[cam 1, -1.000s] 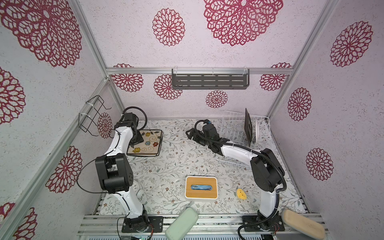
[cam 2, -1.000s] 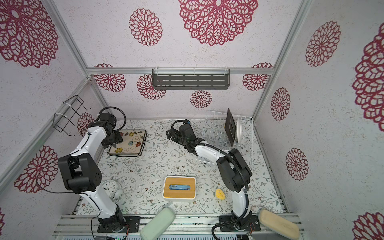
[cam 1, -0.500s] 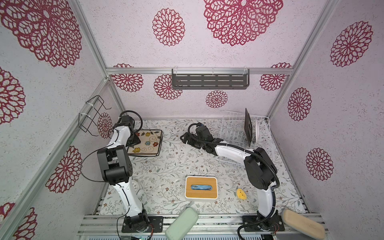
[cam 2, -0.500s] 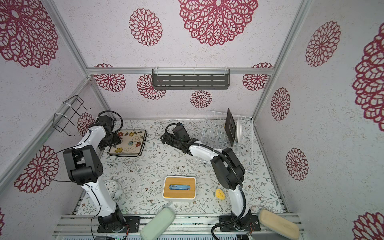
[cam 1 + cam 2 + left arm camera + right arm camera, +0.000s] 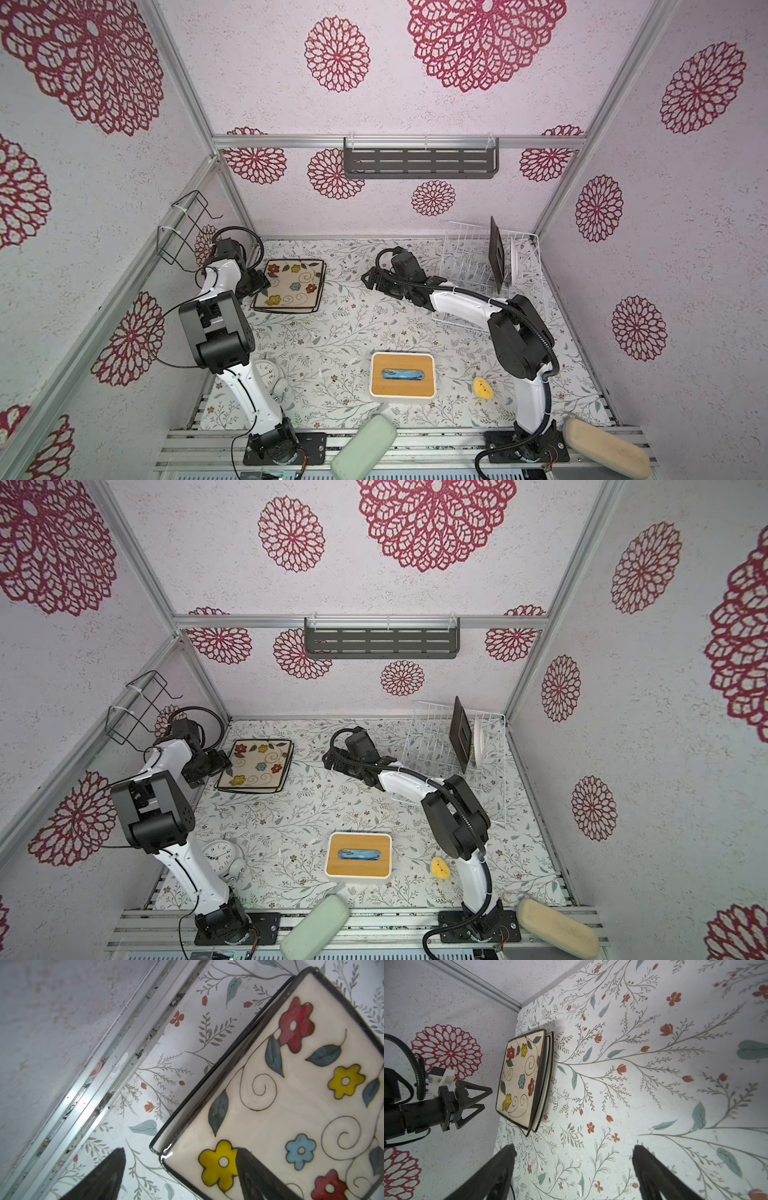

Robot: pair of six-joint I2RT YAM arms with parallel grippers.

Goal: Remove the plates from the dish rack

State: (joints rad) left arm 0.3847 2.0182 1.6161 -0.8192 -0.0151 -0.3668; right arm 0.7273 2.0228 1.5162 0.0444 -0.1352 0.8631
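Bamboo-topped white box [image 5: 384, 386] sits nearest the front, well in front of the dish rack [image 5: 465, 266]. Small yellow item [image 5: 482, 388] is just beside the box, on the rack's side. At the front too is the clock [image 5: 218, 854], far across from the rack and partly behind the left arm.

Pose of right arm: base at front, elbow folded up just in front of the rack, white forearm low and stretched away from the rack. Over bare tablecloth near the rack hangs the right gripper [image 5: 372, 282], jaws spread wide, nothing in them. The right wrist view shows only cloth between its fingers [image 5: 500, 1169].

Pose of left arm: base at front, elbow raised high, forearm reaching back, wrist bent toward the rack's side. At the edge of the stacked plates sits the left gripper [image 5: 261, 284], released, jaws apart, gripping nothing. One fingertip [image 5: 249, 1167] overlaps the top plate's corner in the left wrist view; contact can't tell.

On the table, well apart from the rack, the cream square floral plate [image 5: 291, 284] lies flat on another dark-rimmed plate [image 5: 161, 1144].

In the rack's far end a dark square plate [image 5: 496, 253] stands upright between tines, with a round white plate [image 5: 515, 259] on edge just beside it.
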